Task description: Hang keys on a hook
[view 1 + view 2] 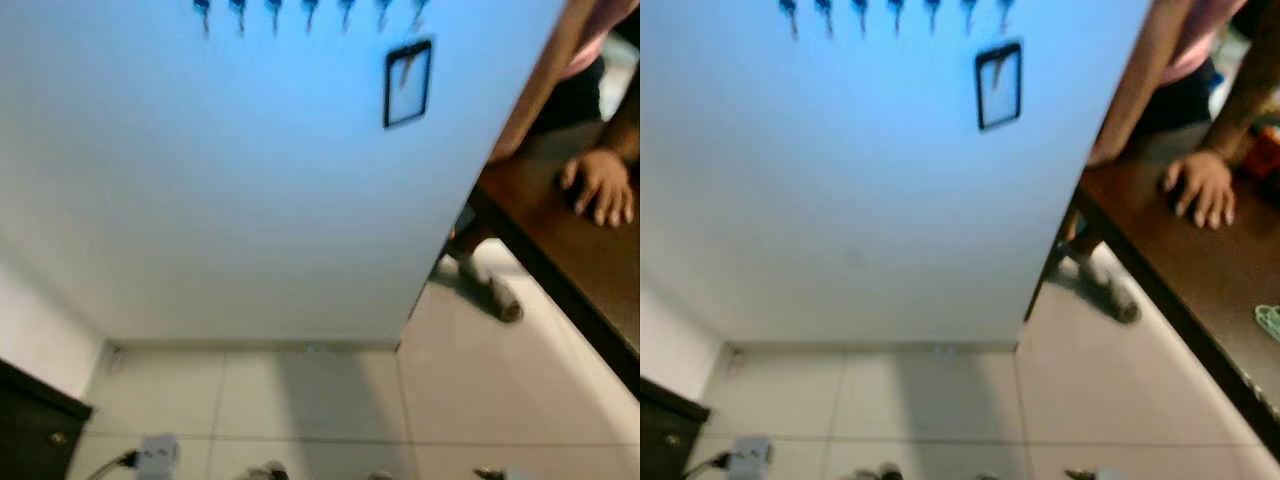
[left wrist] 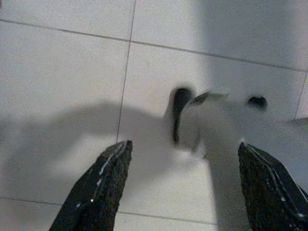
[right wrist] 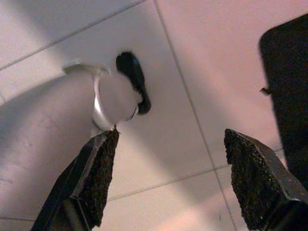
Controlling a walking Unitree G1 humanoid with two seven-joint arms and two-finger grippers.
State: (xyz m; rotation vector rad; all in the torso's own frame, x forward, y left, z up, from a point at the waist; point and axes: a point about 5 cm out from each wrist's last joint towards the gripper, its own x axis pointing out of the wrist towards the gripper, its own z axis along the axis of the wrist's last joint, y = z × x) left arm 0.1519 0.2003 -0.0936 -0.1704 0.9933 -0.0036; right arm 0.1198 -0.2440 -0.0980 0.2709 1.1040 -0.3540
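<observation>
A row of several dark hooks (image 1: 310, 12) runs along the top of the pale wall, blurred. A small black-framed plate (image 1: 407, 83) is fixed to the wall just below their right end. My left gripper (image 2: 183, 149) hangs low over the tiled floor, open, with nothing between its fingers. My right gripper (image 3: 171, 144) also hangs over the tiles, open and holding nothing. My own pale leg and a dark foot (image 2: 180, 103) lie beyond the left fingers.
A person leans at the right with a hand (image 1: 600, 185) on a dark brown table (image 1: 570, 260) and a foot (image 1: 490, 290) on the floor beside it. A black cabinet (image 1: 30, 425) stands at the lower left, with part of my own left arm in view next to it.
</observation>
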